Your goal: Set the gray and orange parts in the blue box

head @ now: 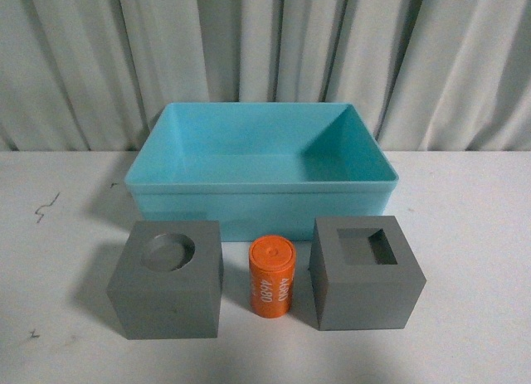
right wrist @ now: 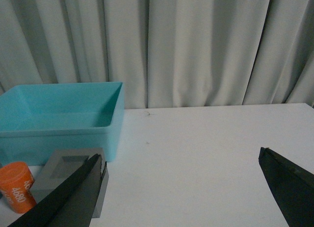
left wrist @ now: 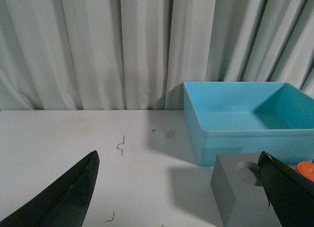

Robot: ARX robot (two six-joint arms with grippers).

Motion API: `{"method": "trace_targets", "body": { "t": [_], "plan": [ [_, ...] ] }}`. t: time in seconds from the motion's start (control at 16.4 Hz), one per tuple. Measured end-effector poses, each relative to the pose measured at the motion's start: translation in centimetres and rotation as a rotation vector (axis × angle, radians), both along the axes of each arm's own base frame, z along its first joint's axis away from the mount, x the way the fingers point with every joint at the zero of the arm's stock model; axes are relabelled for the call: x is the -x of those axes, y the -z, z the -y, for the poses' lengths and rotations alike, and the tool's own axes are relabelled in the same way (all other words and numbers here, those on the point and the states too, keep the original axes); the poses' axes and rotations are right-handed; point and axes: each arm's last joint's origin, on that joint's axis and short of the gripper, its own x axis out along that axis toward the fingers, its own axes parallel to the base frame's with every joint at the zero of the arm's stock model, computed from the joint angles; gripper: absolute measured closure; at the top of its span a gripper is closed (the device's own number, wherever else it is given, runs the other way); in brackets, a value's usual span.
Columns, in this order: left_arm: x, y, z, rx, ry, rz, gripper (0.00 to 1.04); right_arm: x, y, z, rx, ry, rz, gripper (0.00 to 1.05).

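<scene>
In the front view a wide light-blue box stands on the white table with nothing in it. In front of it, in a row, sit a gray cube with a round recess, an orange cylinder with white digits and a gray cube with a square recess. Neither arm shows in the front view. My left gripper is open over bare table, the round-recess cube beside one finger, the blue box beyond. My right gripper is open, with the square-recess cube, orange cylinder and box off to one side.
A gray pleated curtain hangs behind the table. Small dark marks dot the white tabletop left of the box. Bare table spreads on both sides of the box and parts.
</scene>
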Motion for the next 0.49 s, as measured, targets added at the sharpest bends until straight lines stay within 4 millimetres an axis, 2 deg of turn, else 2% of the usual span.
{"method": "trace_targets", "body": {
  "t": [0.49],
  "plan": [
    [0.0,0.01,0.0,0.0,0.0,0.0,0.07,0.0,0.0,0.0,0.0,0.0,0.0,0.06]
  ]
}}
